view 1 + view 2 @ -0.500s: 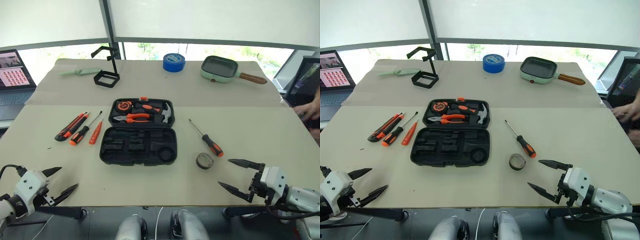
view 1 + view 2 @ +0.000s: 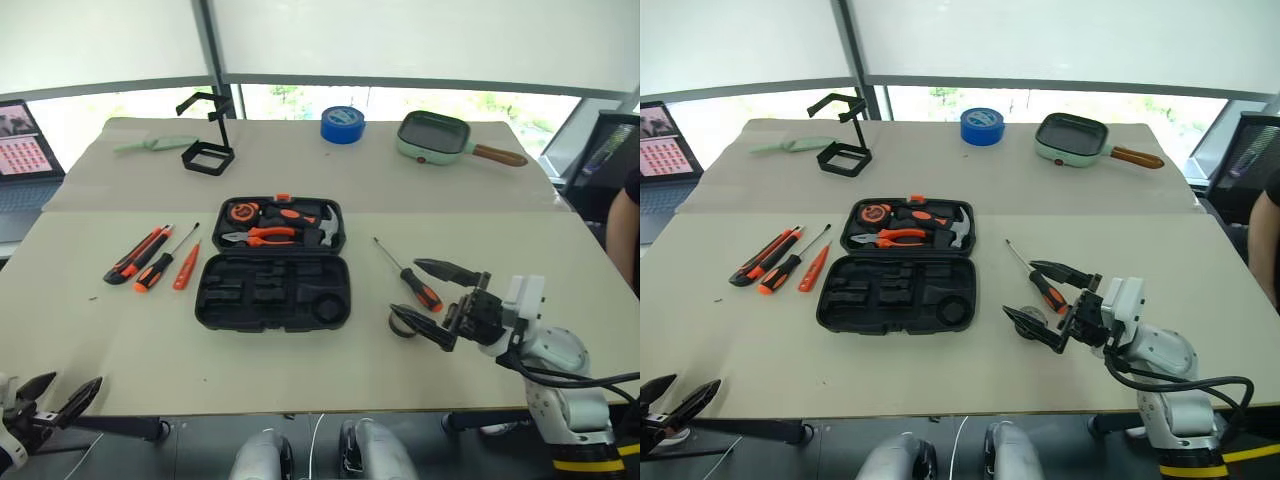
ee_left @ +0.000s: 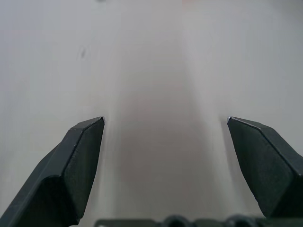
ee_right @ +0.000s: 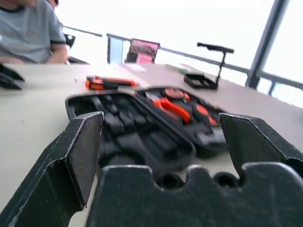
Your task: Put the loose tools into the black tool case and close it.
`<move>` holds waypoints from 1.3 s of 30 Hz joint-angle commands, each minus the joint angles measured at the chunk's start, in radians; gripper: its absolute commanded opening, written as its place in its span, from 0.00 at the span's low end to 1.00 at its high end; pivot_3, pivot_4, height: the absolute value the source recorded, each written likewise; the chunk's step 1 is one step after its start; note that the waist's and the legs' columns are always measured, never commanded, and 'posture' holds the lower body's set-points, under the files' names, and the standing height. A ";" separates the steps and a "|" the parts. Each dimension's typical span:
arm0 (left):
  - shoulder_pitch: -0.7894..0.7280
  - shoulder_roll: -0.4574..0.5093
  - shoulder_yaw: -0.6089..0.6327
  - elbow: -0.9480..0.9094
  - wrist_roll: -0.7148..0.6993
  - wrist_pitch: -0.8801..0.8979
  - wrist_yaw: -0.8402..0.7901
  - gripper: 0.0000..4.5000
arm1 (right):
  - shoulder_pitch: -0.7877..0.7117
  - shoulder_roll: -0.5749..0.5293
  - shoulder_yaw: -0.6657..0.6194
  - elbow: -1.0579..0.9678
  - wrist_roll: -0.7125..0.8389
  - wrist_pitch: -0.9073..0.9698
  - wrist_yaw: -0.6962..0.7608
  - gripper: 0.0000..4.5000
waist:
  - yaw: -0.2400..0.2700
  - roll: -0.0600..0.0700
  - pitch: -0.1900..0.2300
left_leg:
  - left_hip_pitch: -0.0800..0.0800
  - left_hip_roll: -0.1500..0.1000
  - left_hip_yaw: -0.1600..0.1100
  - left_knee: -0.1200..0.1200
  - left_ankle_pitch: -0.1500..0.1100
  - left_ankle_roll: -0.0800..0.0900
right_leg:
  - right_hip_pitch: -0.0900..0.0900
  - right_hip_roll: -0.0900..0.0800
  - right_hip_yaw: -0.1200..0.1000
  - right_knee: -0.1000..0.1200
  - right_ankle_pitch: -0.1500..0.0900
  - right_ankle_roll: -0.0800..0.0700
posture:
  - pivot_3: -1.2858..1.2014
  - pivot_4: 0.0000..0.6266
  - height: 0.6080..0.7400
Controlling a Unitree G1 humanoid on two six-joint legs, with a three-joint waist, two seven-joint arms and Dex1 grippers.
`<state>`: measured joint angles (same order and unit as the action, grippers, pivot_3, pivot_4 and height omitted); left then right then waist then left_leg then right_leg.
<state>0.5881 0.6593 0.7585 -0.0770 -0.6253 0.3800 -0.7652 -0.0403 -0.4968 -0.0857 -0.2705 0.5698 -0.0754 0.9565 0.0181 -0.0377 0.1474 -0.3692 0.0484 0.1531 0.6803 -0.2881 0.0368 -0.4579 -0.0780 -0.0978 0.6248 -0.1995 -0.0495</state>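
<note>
Nothing is packed yet. The black tool case (image 2: 274, 264) lies wide open in the middle of the tabletop (image 2: 520, 260), its near half showing empty moulded slots, its far half already holding pliers and a hammer. All five loose tools sit outside it. Left of the case: one utility knife (image 2: 136, 254) and two small orange screwdrivers (image 2: 171, 265). Right of the case: one long thin screwdriver (image 2: 410, 275) and, just nearer, one small dark grey tape roll (image 2: 403, 321).

The right end effector (image 2: 430, 300) hangs right of the case with fingers spread wide and empty, bracketing the tape roll and screwdriver handle, seemingly lining up the first pick. The left end effector (image 2: 58, 392) sits low at the near edge, well left of the case, also wide and empty. Still to do: five placements, then closing the lid.
</note>
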 commanded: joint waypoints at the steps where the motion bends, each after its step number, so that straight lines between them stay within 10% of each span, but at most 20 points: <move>1: -0.049 0.031 0.049 -0.080 -0.068 0.099 0.051 0.99 | -0.034 0.024 -0.007 -0.050 -0.005 0.009 -0.058 1.00 | 0.004 0.000 0.000 | 0.000 0.000 0.000 0.000 -0.002 -0.004 | 0.000 0.000 0.000 0.000 0.000 0.000 | 0.52 0.24 1.00; 14: -0.655 0.282 -0.287 0.058 -0.015 0.503 0.221 0.99 | -0.043 0.006 0.054 -0.079 0.001 0.027 0.003 1.00 | -0.009 -0.001 -0.001 | 0.001 -0.002 0.000 0.001 0.004 -0.003 | 0.001 0.002 0.001 0.004 0.000 0.000 | 0.52 0.24 1.00; 25: -1.083 0.218 -0.592 0.438 0.195 0.431 0.157 0.99 | -0.020 -0.001 0.046 -0.086 -0.018 0.009 -0.003 1.00 | -0.011 -0.003 0.000 | 0.001 -0.004 0.002 0.001 0.009 -0.011 | 0.001 0.002 0.002 0.005 0.001 -0.001 | 0.52 0.24 1.00; 35: -1.095 0.203 -0.585 0.505 0.252 0.382 0.094 0.23 | 0.012 0.004 0.022 -0.082 -0.040 -0.012 -0.015 1.00 | -0.008 -0.003 0.000 | 0.001 -0.004 0.002 0.002 0.009 -0.010 | 0.001 0.002 0.002 0.006 0.001 0.000 | 0.52 0.24 1.00; 39: -1.083 0.207 -0.548 0.520 0.260 0.314 0.079 0.20 | 0.013 0.006 0.022 -0.078 -0.045 -0.013 -0.018 1.00 | -0.011 -0.003 0.000 | 0.001 -0.004 0.002 0.003 0.009 -0.010 | 0.001 0.002 0.002 0.007 0.001 0.000 | 0.52 0.24 1.00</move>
<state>-0.4978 0.8380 0.1669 0.4428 -0.3767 0.7525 -0.6750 -0.0251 -0.4914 -0.0407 -0.3243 0.5239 -0.0589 0.9429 0.0074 -0.0410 0.1473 -0.3680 0.0445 0.1555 0.6828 -0.2793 0.0269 -0.4572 -0.0762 -0.0956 0.6315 -0.1986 -0.0498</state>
